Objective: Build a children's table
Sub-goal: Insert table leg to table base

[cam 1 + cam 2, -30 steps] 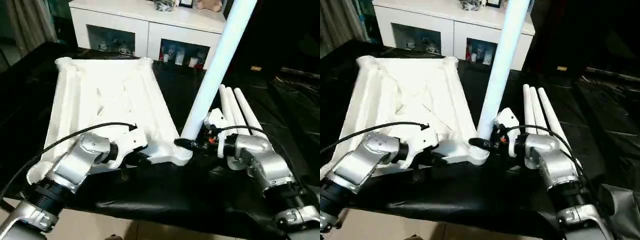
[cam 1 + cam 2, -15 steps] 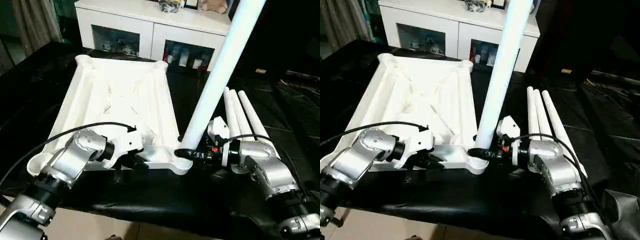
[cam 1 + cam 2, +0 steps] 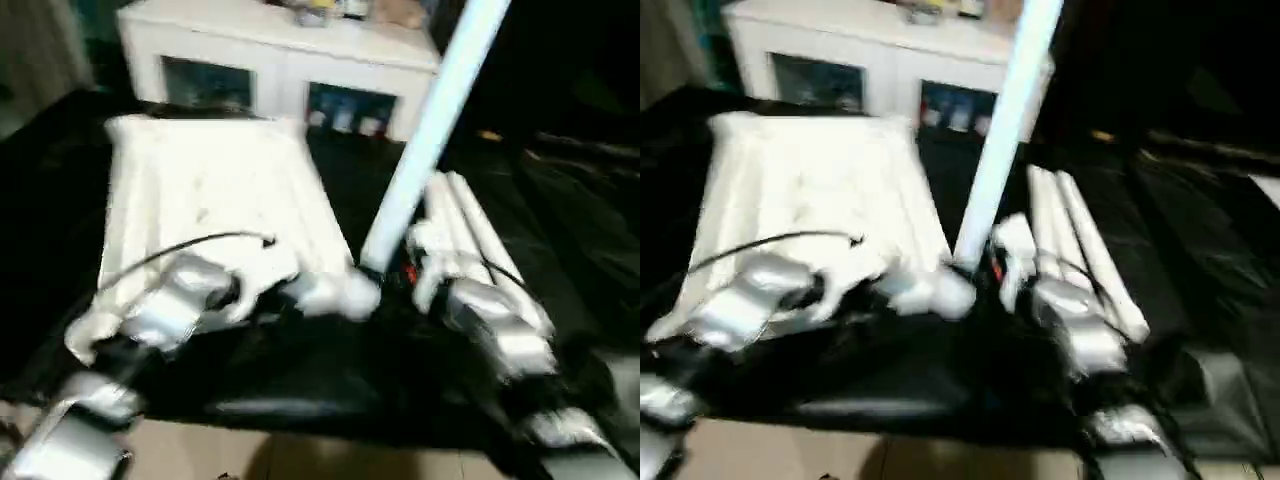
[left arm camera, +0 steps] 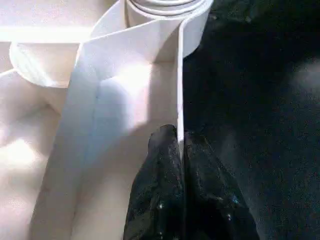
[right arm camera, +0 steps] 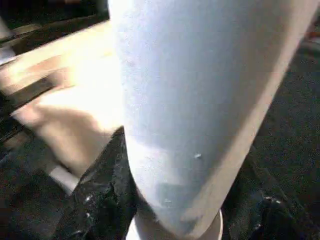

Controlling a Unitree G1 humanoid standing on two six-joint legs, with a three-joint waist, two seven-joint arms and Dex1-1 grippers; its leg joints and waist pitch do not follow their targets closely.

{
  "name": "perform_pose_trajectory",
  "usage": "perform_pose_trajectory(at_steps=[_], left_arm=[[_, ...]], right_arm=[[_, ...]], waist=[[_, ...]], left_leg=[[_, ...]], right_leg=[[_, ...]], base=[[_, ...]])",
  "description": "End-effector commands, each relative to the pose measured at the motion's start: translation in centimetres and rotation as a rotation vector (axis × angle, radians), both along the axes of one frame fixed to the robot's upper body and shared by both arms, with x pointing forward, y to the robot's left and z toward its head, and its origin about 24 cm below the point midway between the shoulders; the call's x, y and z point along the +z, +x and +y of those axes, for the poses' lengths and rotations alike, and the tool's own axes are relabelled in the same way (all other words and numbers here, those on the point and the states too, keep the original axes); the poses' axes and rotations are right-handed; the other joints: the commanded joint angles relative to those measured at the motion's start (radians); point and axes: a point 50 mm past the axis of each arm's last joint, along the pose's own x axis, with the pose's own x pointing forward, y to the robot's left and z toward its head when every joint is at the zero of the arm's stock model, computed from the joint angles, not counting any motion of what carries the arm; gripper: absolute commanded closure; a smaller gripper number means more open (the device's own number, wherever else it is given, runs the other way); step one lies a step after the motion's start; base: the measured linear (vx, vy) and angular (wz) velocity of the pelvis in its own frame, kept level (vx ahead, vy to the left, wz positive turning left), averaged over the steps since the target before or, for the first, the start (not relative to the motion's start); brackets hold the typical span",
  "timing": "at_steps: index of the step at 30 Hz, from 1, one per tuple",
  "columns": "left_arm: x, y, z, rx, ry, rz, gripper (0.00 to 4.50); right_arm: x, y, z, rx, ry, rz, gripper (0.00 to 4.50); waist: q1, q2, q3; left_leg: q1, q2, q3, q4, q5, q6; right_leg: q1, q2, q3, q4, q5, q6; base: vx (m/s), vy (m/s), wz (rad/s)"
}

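The children's table top (image 3: 210,190) lies ribbed side up on the black work table (image 3: 570,200). One white leg (image 3: 430,120) stands tilted in the top's near right corner socket (image 3: 355,292). My right gripper (image 3: 385,272) is shut on the leg's base, and in the right wrist view a black finger (image 5: 97,195) shows on each side of the leg (image 5: 190,100). My left gripper (image 4: 180,142) is shut on the thin rim wall (image 4: 179,75) of the top, close to that socket. Three more legs (image 3: 465,215) lie side by side to the right.
A white cabinet (image 3: 270,60) with glass doors stands behind the work table. The table's front edge runs just below my forearms, with pale floor (image 3: 300,455) beneath it. Crumpled black cover spreads to the right.
The whole picture has shifted and smeared, so the head camera has moved. Both grips are as before, and the leg still stands in the same corner socket.
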Motion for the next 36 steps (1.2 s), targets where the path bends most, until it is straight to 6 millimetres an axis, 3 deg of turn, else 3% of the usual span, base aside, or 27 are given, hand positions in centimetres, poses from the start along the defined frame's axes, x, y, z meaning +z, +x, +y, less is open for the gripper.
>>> perform_pose_trajectory(at_steps=[1, 2, 3, 4, 5, 6, 7, 8, 9, 10, 11, 12, 13, 14, 15, 16, 17, 18, 20, 21, 22, 24, 29, 30, 32, 34, 36], left_arm=[[1.1, 0.6, -1.2, 0.021, -0.034, -0.033, 4.50], [0.9, 0.8, -1.4, 0.051, -0.022, -0.030, 4.50], [0.9, 0.8, -1.5, 0.060, -0.021, -0.029, 4.50], [0.7, 1.2, -2.2, 0.123, -0.014, -0.025, 4.50], [0.6, 1.3, -2.5, 0.141, -0.015, -0.026, 4.50], [0.6, 1.4, -2.8, 0.148, -0.017, -0.028, 4.50], [0.6, 1.4, -3.4, 0.162, -0.019, -0.033, 4.50], [0.5, 1.4, -4.1, 0.177, -0.020, -0.037, 4.50], [0.5, 1.4, -4.9, 0.196, -0.022, -0.047, 4.50], [0.5, 1.3, -5.6, 0.217, -0.021, -0.058, 4.50], [0.5, 1.3, -5.8, 0.225, -0.018, -0.063, 4.50], [0.5, 1.3, -5.8, 0.226, -0.018, -0.063, 4.50], [0.5, 1.3, -5.8, 0.233, -0.016, -0.067, 4.50], [0.5, 1.3, -5.8, 0.236, -0.015, -0.068, 4.50], [0.4, 1.3, -5.7, 0.244, -0.014, -0.070, 4.50], [0.4, 1.5, -5.4, 0.253, -0.006, -0.080, 4.50], [0.3, 1.6, -5.2, 0.258, 0.000, -0.087, 4.50], [0.3, 1.6, -5.2, 0.258, 0.000, -0.087, 4.50], [0.3, 1.8, -4.9, 0.267, 0.007, -0.091, 4.50], [0.3, 1.9, -4.6, 0.275, 0.012, -0.093, 4.50], [0.3, 2.0, -4.3, 0.282, 0.014, -0.093, 4.50], [0.3, 2.1, -4.0, 0.287, 0.017, -0.097, 4.50], [0.4, 2.2, -3.7, 0.287, 0.008, -0.107, 4.50], [0.4, 2.2, -3.7, 0.287, 0.008, -0.107, 4.50], [0.8, 2.4, -3.4, 0.276, -0.017, -0.128, 4.50], [0.9, 2.4, -3.2, 0.251, -0.027, -0.137, 4.50], [1.0, 2.4, -2.9, 0.224, -0.032, -0.142, 4.50]], right_arm=[[-5.5, -1.9, -1.4, -0.138, -0.123, 0.248, 2.64], [-5.6, -1.4, -1.3, -0.210, -0.131, 0.254, 2.64], [-5.7, -1.3, -1.2, -0.227, -0.131, 0.256, 2.64], [-5.8, -0.5, -1.0, -0.361, -0.135, 0.279, 2.64], [-5.9, -0.3, -0.9, -0.403, -0.135, 0.286, 2.64], [-5.9, -0.2, -0.7, -0.425, -0.129, 0.295, 2.64], [-5.9, 0.0, -0.3, -0.464, -0.119, 0.313, 2.64], [-5.9, 0.2, 0.2, -0.502, -0.109, 0.332, 2.64], [-5.8, 0.5, 0.9, -0.534, -0.102, 0.353, 2.64], [-5.7, 0.7, 1.6, -0.555, -0.116, 0.356, 2.64], [-5.6, 0.8, 1.8, -0.559, -0.135, 0.345, 2.64], [-5.5, 0.9, 1.9, -0.559, -0.138, 0.343, 2.64], [-5.4, 0.9, 2.0, -0.555, -0.144, 0.333, 2.64], [-5.4, 1.0, 2.1, -0.554, -0.145, 0.330, 2.64], [-5.2, 1.1, 2.3, -0.550, -0.149, 0.321, 2.64], [-5.1, 1.2, 2.6, -0.542, -0.148, 0.319, 2.64], [-5.0, 1.2, 2.9, -0.537, -0.148, 0.318, 2.64], [-5.0, 1.2, 2.9, -0.537, -0.148, 0.318, 2.64], [-5.0, 1.2, 3.1, -0.537, -0.151, 0.316, 2.64], [-5.0, 1.3, 3.1, -0.543, -0.153, 0.320, 2.64], [-5.1, 1.3, 3.2, -0.547, -0.156, 0.320, 2.64], [-4.9, 1.4, 3.3, -0.546, -0.160, 0.309, 2.64], [-4.4, 1.7, 3.7, -0.522, -0.147, 0.270, 2.64], [-4.4, 1.7, 3.7, -0.522, -0.147, 0.270, 2.29], [-3.5, 2.1, 4.2, -0.467, -0.093, 0.233, 2.29], [-2.9, 2.4, 4.4, -0.442, -0.064, 0.205, 1.90], [-1.9, 2.9, 4.4, -0.410, -0.036, 0.162, 1.76]], waist=[[-0.001, 0.036, -0.016], [0.006, 0.040, -0.015], [0.029, 0.041, -0.020], [0.071, 0.034, -0.021], [0.039, -0.052, -0.035], [0.043, -0.030, -0.026], [0.056, -0.021, -0.023], [0.070, 0.010, -0.033], [0.072, 0.026, -0.045], [0.035, 0.018, -0.036], [0.037, 0.025, -0.026], [0.031, 0.023, -0.011], [0.024, 0.017, -0.012], [0.020, 0.020, -0.011], [0.019, 0.028, -0.020], [0.018, 0.028, -0.026], [0.023, 0.026, -0.030], [0.028, 0.020, -0.024], [0.030, 0.017, -0.021], [0.028, 0.019, -0.024], [0.029, 0.020, -0.029], [0.030, 0.024, -0.033], [0.029, 0.021, -0.035], [0.029, 0.021, -0.034], [0.030, 0.021, -0.037], [0.030, 0.021, -0.043], [0.033, 0.015, -0.055]], left_leg=[[-0.007, 0.100, -0.045, -0.186, -0.891, -0.135], [-0.034, 0.105, -0.033, -0.223, -0.916, -0.137], [-0.063, 0.107, -0.014, -0.251, -0.918, -0.137], [-0.049, 0.085, 0.038, -0.267, -0.840, -0.135], [0.066, 0.041, -0.003, -0.053, -0.511, -0.102], [0.046, -0.003, -0.067, 0.080, -0.092, -0.023], [-0.074, 0.027, -0.086, 0.026, -0.001, -0.062], [-0.063, 0.053, -0.091, -0.038, 0.012, -0.088], [-0.009, 0.073, -0.081, -0.057, 0.032, -0.103], [0.020, 0.091, -0.062, -0.088, -0.303, -0.116], [0.023, 0.087, -0.056, -0.097, -0.427, -0.116], [0.057, 0.075, -0.050, -0.086, -0.638, -0.116], [0.071, 0.068, -0.062, -0.080, -0.719, -0.105], [0.067, 0.071, -0.067, -0.084, -0.732, -0.102], [0.059, 0.080, -0.074, -0.099, -0.740, -0.101], [0.041, 0.090, -0.076, -0.117, -0.711, -0.093], [0.032, 0.093, -0.076, -0.123, -0.673, -0.087], [0.045, 0.086, -0.064, -0.121, -0.618, -0.084], [0.051, 0.080, -0.056, -0.108, -0.551, -0.079], [0.035, 0.084, -0.061, -0.114, -0.530, -0.082], [0.027, 0.088, -0.063, -0.119, -0.504, -0.089], [0.031, 0.090, -0.057, -0.118, -0.487, -0.097], [0.025, 0.091, -0.048, -0.119, -0.467, -0.103], [0.025, 0.092, -0.046, -0.120, -0.463, -0.102], [0.029, 0.092, -0.043, -0.118, -0.459, -0.098], [0.028, 0.094, -0.041, -0.117, -0.442, -0.097], [0.018, 0.094, -0.035, -0.112, -0.348, -0.083]], right_leg=[[0.032, -0.022, 0.003, -0.015, -0.426, -0.098], [0.061, -0.003, -0.005, 0.040, -0.372, -0.094], [0.089, 0.009, 0.002, 0.112, -0.281, -0.089], [0.062, 0.019, 0.028, 0.139, -0.223, -0.076], [-0.058, -0.089, 0.087, -0.062, -0.701, -0.032], [-0.055, -0.162, 0.140, -0.141, -0.973, -0.062], [0.078, -0.163, 0.086, -0.068, -0.748, -0.096], [0.074, -0.119, 0.065, -0.039, -0.533, -0.125], [0.028, -0.065, 0.045, -0.018, -0.298, -0.141], [0.005, -0.034, 0.048, 0.001, -0.109, -0.208], [0.000, -0.038, 0.052, -0.013, -0.223, -0.206], [-0.036, -0.044, 0.044, -0.062, -0.507, -0.140], [-0.035, -0.048, 0.017, -0.095, -0.691, -0.056], [-0.027, -0.052, 0.007, -0.105, -0.715, -0.034], [0.001, -0.054, -0.006, -0.101, -0.658, -0.026], [0.028, -0.058, 0.001, -0.087, -0.551, -0.039], [0.038, -0.063, 0.014, -0.076, -0.507, -0.048], [0.014, -0.072, 0.023, -0.096, -0.512, -0.068], [0.001, -0.083, 0.023, -0.114, -0.588, -0.073], [0.017, -0.081, 0.019, -0.106, -0.584, -0.068], [0.021, -0.079, 0.025, -0.095, -0.529, -0.075], [0.012, -0.076, 0.033, -0.086, -0.458, -0.103], [0.012, -0.070, 0.038, -0.075, -0.389, -0.134], [0.012, -0.070, 0.040, -0.074, -0.394, -0.135], [0.009, -0.071, 0.043, -0.076, -0.393, -0.139], [0.013, -0.072, 0.046, -0.072, -0.374, -0.147], [0.022, -0.075, 0.053, -0.062, -0.302, -0.163]], base=[[-0.074, 0.021, -0.03], [-0.105, -0.020, 0.08], [-0.105, -0.020, 0.08], [-0.035, -0.083, 0.12], [0.009, -0.114, -0.06], [0.009, -0.114, -0.06], [0.056, -0.020, -0.51], [0.028, 0.042, -0.23], [0.028, 0.042, -0.23], [-0.045, -0.024, 0.26], [-0.041, -0.060, 0.18], [-0.041, -0.060, 0.18], [0.000, 0.000, 0.00], [0.000, 0.000, 0.00], [0.000, 0.000, 0.00], [0.000, 0.000, 0.00], [0.000, 0.000, 0.00], [0.000, 0.000, 0.00], [0.000, 0.000, 0.00], [0.000, 0.000, 0.00], [0.000, 0.000, 0.00], [0.000, 0.000, 0.00], [0.000, 0.000, 0.00], [0.000, 0.000, 0.00], [0.000, 0.000, 0.00], [0.000, 0.000, 0.00], [0.000, 0.000, 0.00]])
